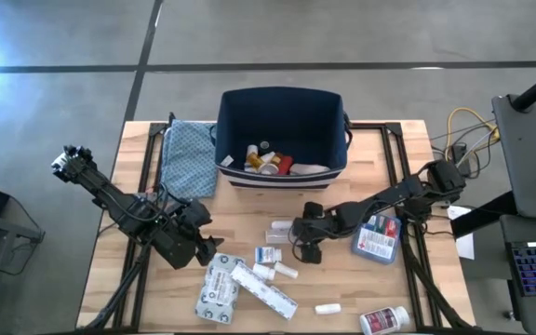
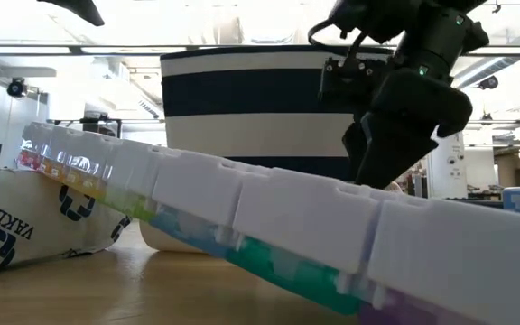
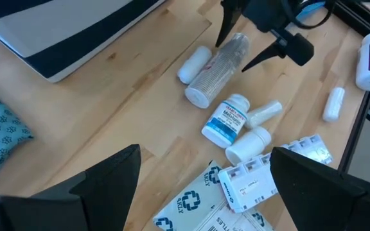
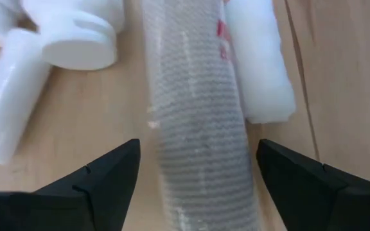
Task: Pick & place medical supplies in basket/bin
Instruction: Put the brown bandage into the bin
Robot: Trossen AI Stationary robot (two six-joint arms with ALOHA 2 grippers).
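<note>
High view: my right gripper (image 1: 307, 249) sits low over the cluster of small supplies at frame centre, just below the navy bin (image 1: 282, 102), which already holds a few bottles. The left gripper (image 1: 205, 251) waits at lower left, beside the white cartons (image 1: 220, 284), fingers spread wide and empty. A blue-and-red packet (image 1: 376, 236) lies at right of centre, and a white pill bottle (image 1: 384, 320) at the lower right edge.

Low view: a pill organiser (image 2: 269, 221) fills the foreground, so I get only the arm's dark bulk against the striped bin; the contact point is hidden here.

Left wrist view: this one gives me the layout, with the right gripper's fingers straddling a clear ribbed tube (image 3: 218, 69) in the upper middle and a white roll (image 3: 194, 64) lying right alongside it.

Right wrist view: the tube (image 4: 201, 128) lies centred between my open fingers, nothing gripped yet, and the white roll (image 4: 257, 64) touches its side.

My worry: closing now could catch the roll too, or the smooth round tube could squirt out and roll across the surface.
</note>
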